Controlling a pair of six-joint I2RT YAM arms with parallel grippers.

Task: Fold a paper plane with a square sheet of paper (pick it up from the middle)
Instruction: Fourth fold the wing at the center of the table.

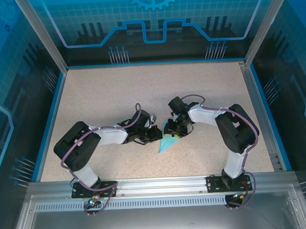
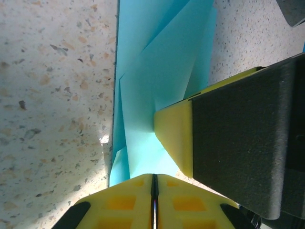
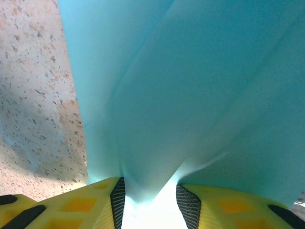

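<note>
Paper plane (image 1: 167, 141), light cyan, part-folded to a narrow pointed shape, flat at the middle of the speckled table (image 1: 106, 96), between the two grippers, point aimed toward the near-left. From the left wrist, paper plane (image 2: 152, 81) as overlapping flaps with diagonal creases, one long straight edge along the bare table (image 2: 47, 105), near end running up to the yellow fingertips. From the right wrist, paper plane (image 3: 190, 90) as a broad cyan surface with soft folds converging toward the pads, table (image 3: 33, 95) off to the left. At the paper's left edge, left gripper (image 1: 157, 135) (image 2: 153, 183), low over the table, pincer closed: yellow fingers pressed together, just a dark seam between them; whether any paper is caught in that seam, cannot tell. On the paper's far-right part, right gripper (image 1: 176, 132) (image 3: 148, 193), tilted down onto it, pincer part open and opening: a wide gap between the black mesh pads (image 3: 117, 200), no paper pinched between them. Also from the left wrist, one yellow finger (image 2: 174, 138) of the right gripper, black-backed, planted on the sheet just beside the left fingertips. White arms bent inward from bases on the aluminium rail (image 1: 156, 184) at the near edge, purple cables along them. Blue patterned walls (image 1: 154, 23) around the table.
</note>
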